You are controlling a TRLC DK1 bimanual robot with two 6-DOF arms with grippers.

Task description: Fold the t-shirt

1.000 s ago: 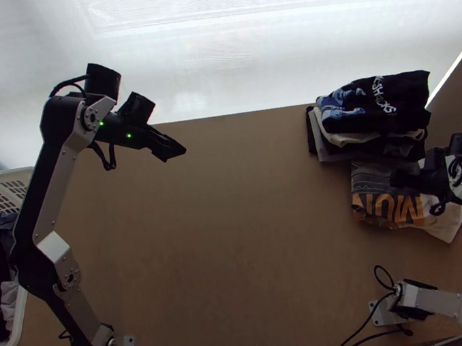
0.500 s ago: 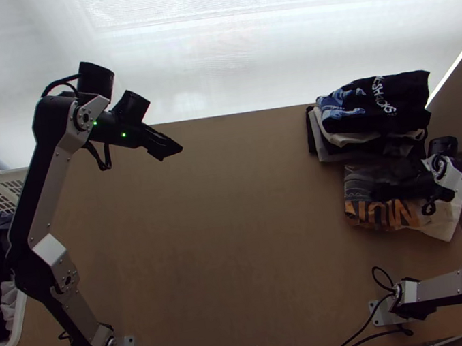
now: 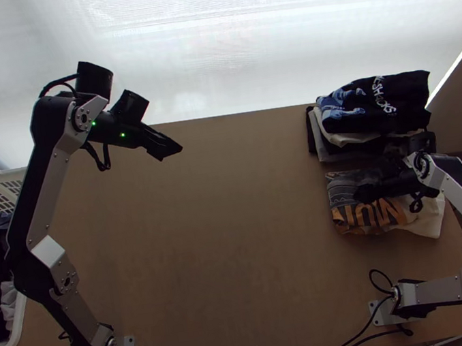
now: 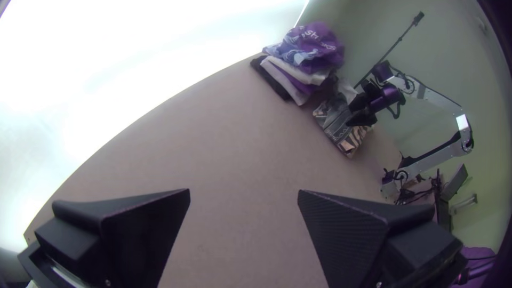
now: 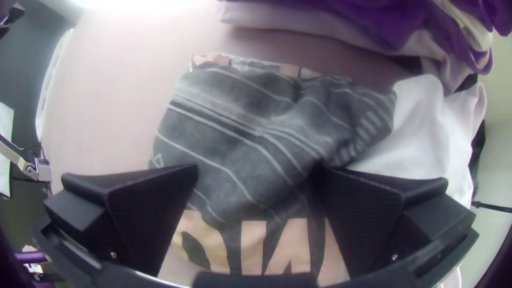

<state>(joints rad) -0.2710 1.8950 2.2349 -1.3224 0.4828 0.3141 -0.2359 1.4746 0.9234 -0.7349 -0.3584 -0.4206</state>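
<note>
Both gape wide: in the top view, the right pincer [image 3: 362, 194] is over the rumpled t-shirt [image 3: 391, 211], at the counter's [image 3: 240, 240] three o'clock; from the left pincer [image 3: 171, 152], it lies toward four o'clock.

Top view: from high up, well off clothes stack [image 3: 377, 108], facing steeply down. L wrist: well apart from stack, facing across tabletop [image 3: 240, 240] twd it. R wrist: close up, nr stack, angled down on graphic t-shirt [image 5: 229, 144]. Both wrist views share stack + t-shirt.
</note>
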